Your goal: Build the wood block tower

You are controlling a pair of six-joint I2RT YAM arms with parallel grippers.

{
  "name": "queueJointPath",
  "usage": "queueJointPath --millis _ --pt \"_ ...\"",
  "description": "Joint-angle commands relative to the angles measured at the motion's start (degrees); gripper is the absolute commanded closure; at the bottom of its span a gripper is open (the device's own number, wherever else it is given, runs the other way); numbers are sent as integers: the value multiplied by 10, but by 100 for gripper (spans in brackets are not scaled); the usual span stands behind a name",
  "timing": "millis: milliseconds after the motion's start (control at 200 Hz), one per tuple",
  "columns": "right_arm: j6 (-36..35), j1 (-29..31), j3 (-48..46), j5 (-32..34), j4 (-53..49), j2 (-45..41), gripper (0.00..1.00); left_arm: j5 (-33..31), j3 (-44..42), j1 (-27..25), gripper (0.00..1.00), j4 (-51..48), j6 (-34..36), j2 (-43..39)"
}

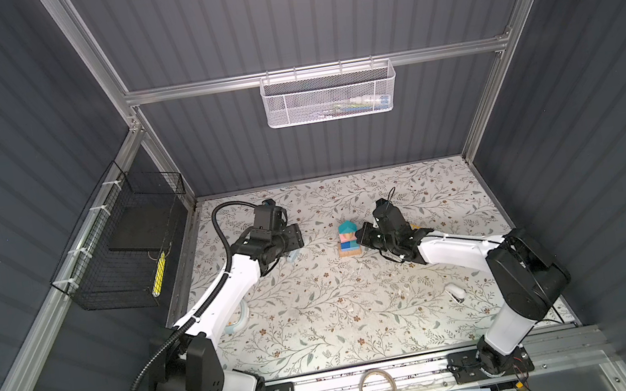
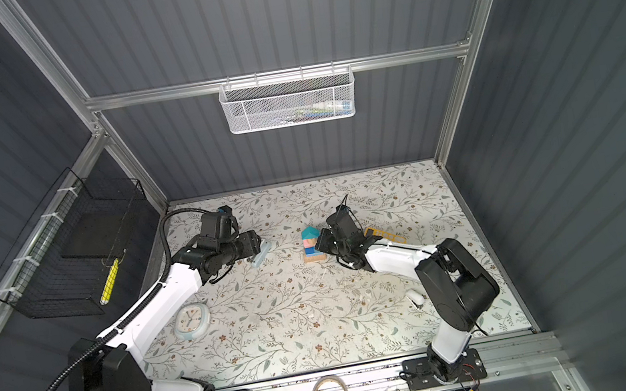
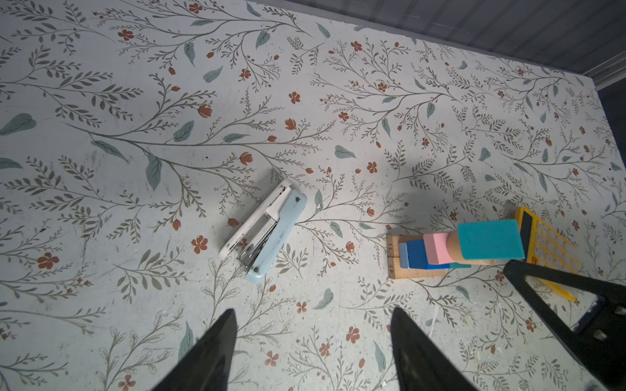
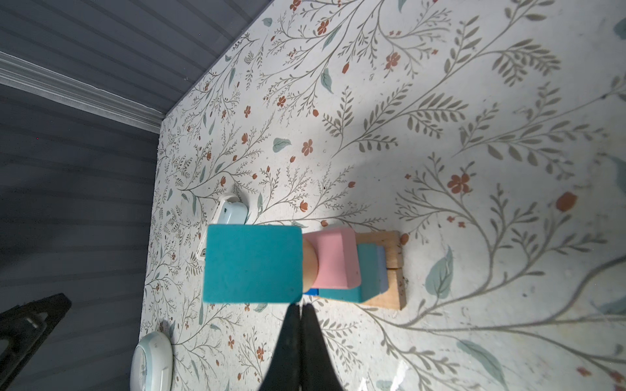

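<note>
The wood block tower [image 1: 348, 239] [image 2: 312, 245] stands mid-table: tan bars at the base, then light blue, dark blue, teal and pink blocks, with a teal pointed roof piece [image 4: 252, 262] on top. My right gripper [image 4: 300, 306] [image 1: 360, 235] is shut with nothing in it. Its tips sit right beside the tower's upper part, and I cannot tell whether they touch. My left gripper [image 3: 313, 315] [image 1: 298, 241] is open and empty, well to the left of the tower [image 3: 457, 250], hovering near the stapler.
A pale blue-white stapler [image 3: 267, 233] [image 2: 261, 254] lies left of the tower. A yellow calculator [image 3: 548, 243] [image 2: 386, 234] lies just behind and right of it, under the right arm. A round clock [image 2: 192, 320] sits front left, and a small white object [image 1: 455, 293] front right.
</note>
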Motion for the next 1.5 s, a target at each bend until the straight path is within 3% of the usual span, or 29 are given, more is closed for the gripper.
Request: queueJointPath --millis 0,370,655,875,1166,1246,1496 --pt "7 -2 -6 -1 11 1 100 -6 -5 4 28 -8 10 -17" --pt "17 -2 -67 -8 -4 -63 100 -13 -6 5 28 -16 10 -29" --pt "-32 -2 -121 62 -90 -212 100 -15 -6 5 28 -27 1 -41" --pt "-108 -30 -116 93 -176 -344 73 31 -32 5 28 18 7 -75" --pt "-211 -154 -114 75 -254 -469 37 -1 -46 5 23 17 38 -107" --pt "-250 -183 -110 81 -267 -477 27 -39 -57 5 1 21 46 -115" --pt "-369 -248 -144 113 -217 -432 16 -228 -120 6 0 94 106 -136"
